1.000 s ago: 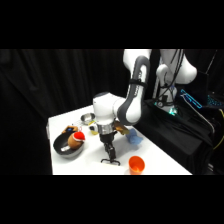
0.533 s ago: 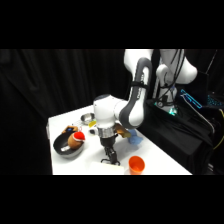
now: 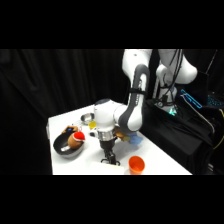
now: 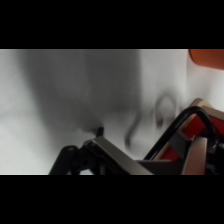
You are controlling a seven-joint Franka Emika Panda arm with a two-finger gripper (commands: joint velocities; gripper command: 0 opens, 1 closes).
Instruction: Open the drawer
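Observation:
The drawer point(image 4: 194, 131) shows in the wrist view, at the lower right. Its thin black bar handle point(image 4: 172, 131) curves over an orange-red rim and a pale edge. It lies close beside my gripper's black linkage point(image 4: 75, 159). In the side view my gripper point(image 3: 109, 159) hangs low over the table's front part, between the grey bowl and the orange cup. There the drawer shows as a pale block under the gripper's dark tip.
A grey bowl point(image 3: 64, 148) holding red and orange items sits left of the gripper. An orange cup point(image 3: 136, 164) point(image 4: 207, 57) stands just to its right, near the front edge. A small metal cup point(image 3: 87, 119) is behind the arm, and the drawer's black handle is near the gripper's tip.
The gripper has sunk a little lower towards the table's front. The bowl and the orange cup have not moved.

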